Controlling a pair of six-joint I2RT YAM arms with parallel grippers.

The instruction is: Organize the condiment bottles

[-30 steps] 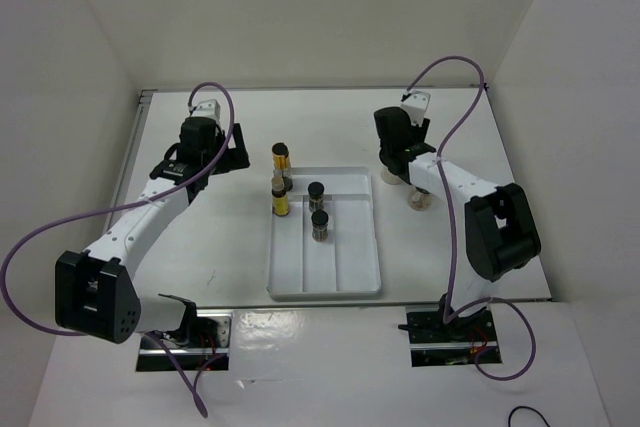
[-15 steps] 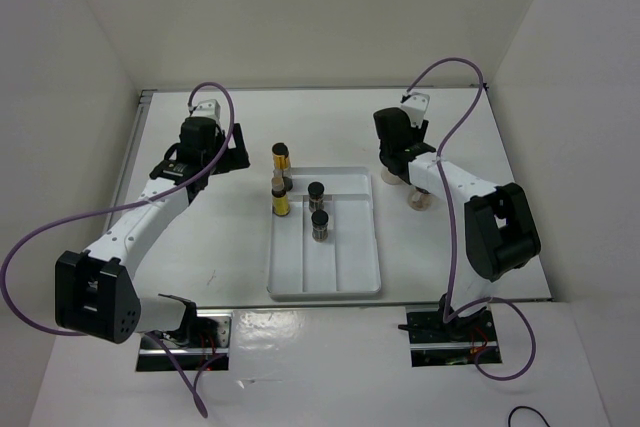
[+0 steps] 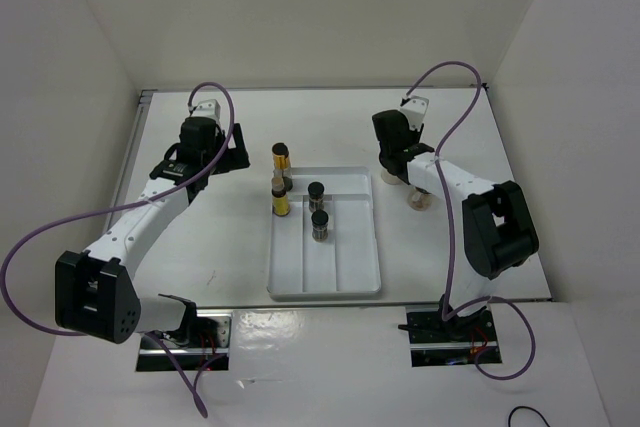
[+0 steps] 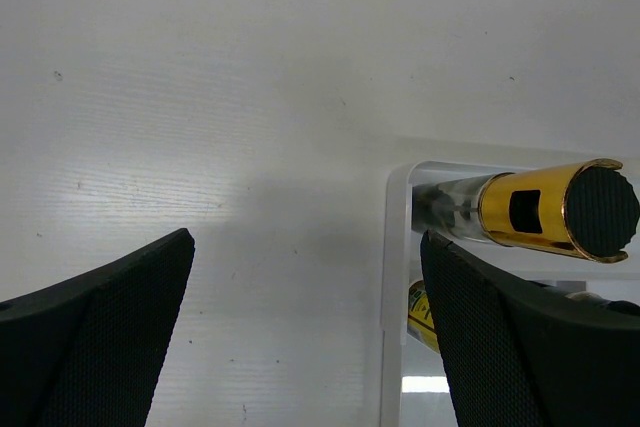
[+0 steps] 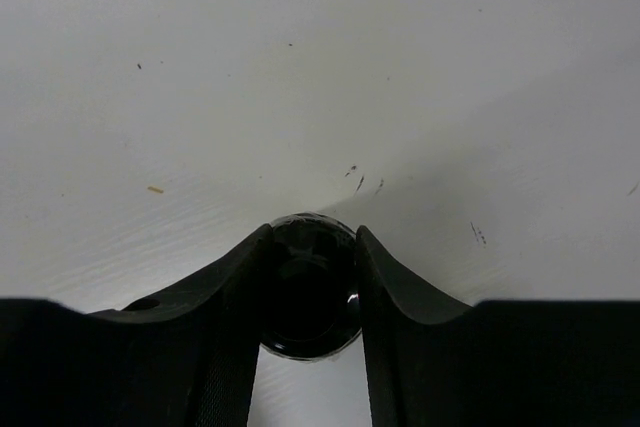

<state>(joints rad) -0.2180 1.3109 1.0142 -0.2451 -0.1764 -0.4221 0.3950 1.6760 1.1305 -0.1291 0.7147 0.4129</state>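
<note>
The white tray [image 3: 350, 282] lies mid-table. A slim yellow bottle with a black cap [image 3: 282, 161] and a slim yellow bottle with a tan cap [image 3: 278, 197] stand in its left lane. Two tiny dark jars [image 3: 316, 193] [image 3: 320, 225] stand in its middle lane. My left gripper [image 3: 236, 153] is open and empty, left of the tray. In the left wrist view the gripper [image 4: 305, 347] faces bare table, left of the black-capped yellow bottle [image 4: 540, 209]. My right gripper [image 3: 392, 171] is shut on a pale bottle's black cap [image 5: 310, 287]. The other pale bottle [image 3: 420, 199] stands beside it.
White walls enclose the table on the left, back and right. The tray's rim [image 4: 393, 297] runs just inside my left gripper's right finger. Purple cables loop above both arms. The tray's right lane holds nothing.
My right wrist has shifted very slightly down. The bottles, the tray and the left arm have not moved.
</note>
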